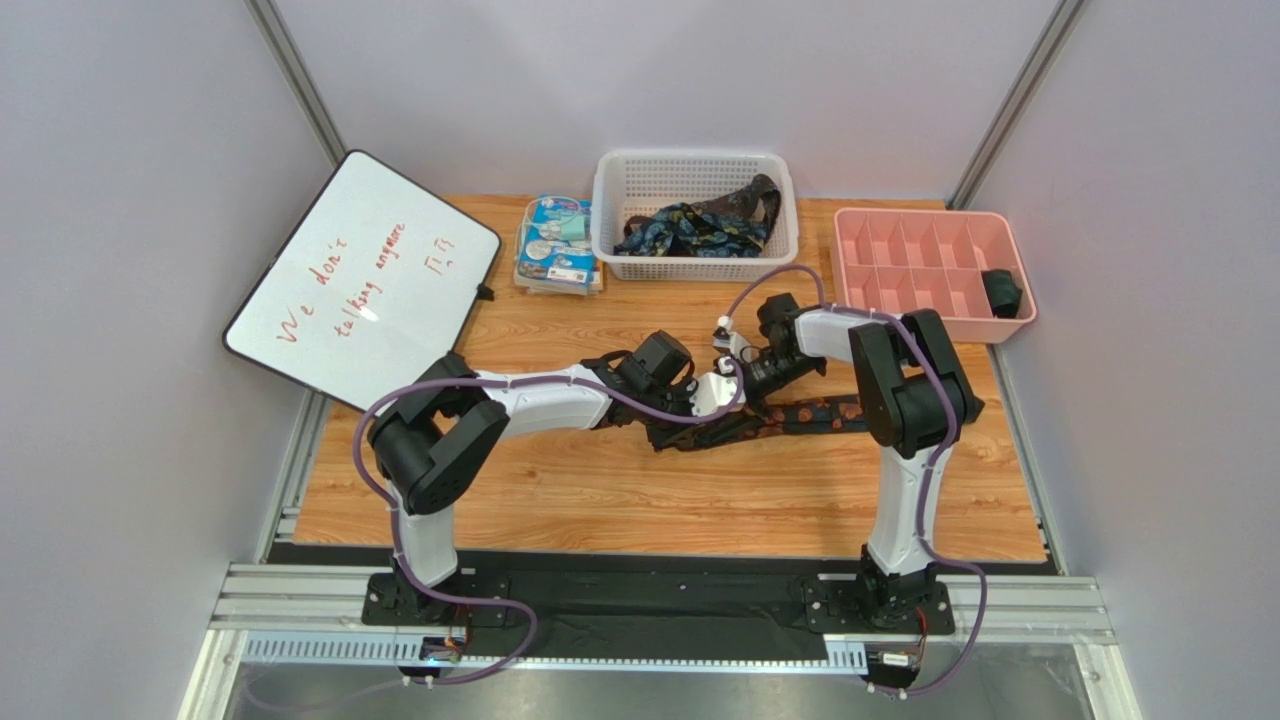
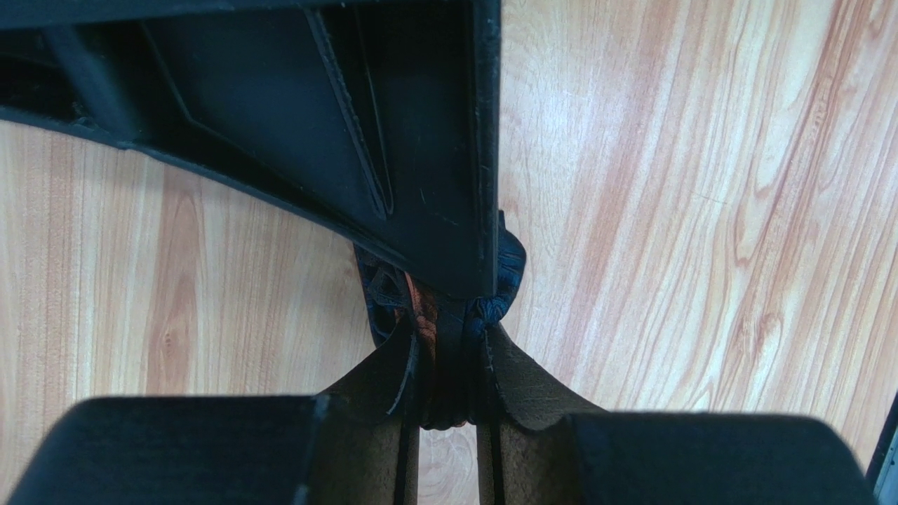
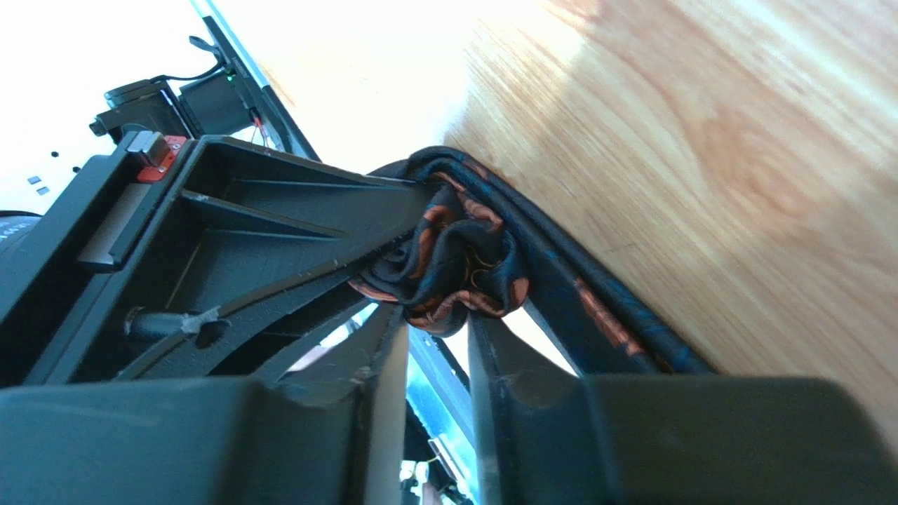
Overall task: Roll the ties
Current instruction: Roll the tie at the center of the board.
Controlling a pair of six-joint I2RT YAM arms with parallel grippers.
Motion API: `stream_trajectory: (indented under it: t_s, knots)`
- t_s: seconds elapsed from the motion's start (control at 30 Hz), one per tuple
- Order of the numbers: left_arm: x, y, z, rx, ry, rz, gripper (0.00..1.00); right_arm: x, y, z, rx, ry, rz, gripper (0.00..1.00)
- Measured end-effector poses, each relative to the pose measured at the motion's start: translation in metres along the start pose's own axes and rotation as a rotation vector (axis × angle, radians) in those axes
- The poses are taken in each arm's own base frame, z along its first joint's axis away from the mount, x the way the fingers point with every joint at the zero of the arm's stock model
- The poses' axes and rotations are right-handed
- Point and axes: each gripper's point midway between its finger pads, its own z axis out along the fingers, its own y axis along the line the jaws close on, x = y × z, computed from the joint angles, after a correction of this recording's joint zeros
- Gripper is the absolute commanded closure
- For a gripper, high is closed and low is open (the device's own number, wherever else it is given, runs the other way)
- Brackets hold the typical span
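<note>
One tie (image 1: pixel 819 408), dark with orange blotches, lies across the middle of the wooden table, its left end wound into a small roll. Both grippers meet at that roll. My left gripper (image 1: pixel 709 396) (image 2: pixel 453 331) is shut on the roll (image 2: pixel 508 268), with the right gripper's black finger directly beyond it. My right gripper (image 3: pixel 441 316) is shut on the coiled end (image 3: pixel 455 263) from the other side, and the tie's loose length (image 3: pixel 601 316) trails off over the wood. More ties (image 1: pixel 706 225) lie heaped in the white basket (image 1: pixel 613 180).
A pink divided tray (image 1: pixel 902 248) at the back right holds one dark roll (image 1: pixel 1002 291). A blue-white printed packet (image 1: pixel 555 242) lies left of the basket. A whiteboard (image 1: pixel 361 278) leans at the back left. The enclosure walls are grey.
</note>
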Motion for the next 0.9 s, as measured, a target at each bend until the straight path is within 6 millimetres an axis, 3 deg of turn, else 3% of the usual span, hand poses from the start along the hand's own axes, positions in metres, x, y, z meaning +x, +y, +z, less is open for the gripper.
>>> stream_trajectory:
  t_s: [0.03, 0.1, 0.17, 0.33, 0.4, 0.57, 0.67, 0.9]
  knots:
    - [0.0, 0.0, 0.0, 0.0, 0.0, 0.001, 0.76, -0.001, 0.0, 0.0, -0.001, 0.001, 0.004, 1.0]
    - [0.0, 0.0, 0.0, 0.001, 0.0, 0.006, 0.72, -0.001, 0.001, 0.001, -0.007, 0.004, 0.013, 1.0]
    - [0.001, 0.001, 0.0, 0.001, 0.0, 0.01, 0.59, 0.0, 0.001, 0.002, -0.008, 0.006, 0.021, 1.0]
    - [0.005, -0.001, -0.005, 0.033, -0.028, -0.003, 0.4, -0.001, -0.004, 0.003, -0.004, 0.009, 0.044, 1.0]
    - [0.012, -0.002, -0.015, 0.05, -0.055, -0.035, 0.33, 0.0, -0.007, 0.004, -0.01, 0.013, 0.069, 1.0]
    - [0.037, 0.01, -0.055, 0.012, -0.144, -0.135, 0.32, -0.001, -0.014, 0.002, -0.053, 0.024, 0.119, 1.0]
    - [0.026, 0.007, -0.062, 0.006, -0.228, -0.098, 0.19, -0.006, -0.016, 0.0, -0.064, 0.022, 0.113, 1.0]
    - [0.005, 0.007, -0.04, 0.013, -0.352, 0.003, 0.14, -0.013, -0.018, -0.002, -0.08, 0.026, 0.101, 1.0]
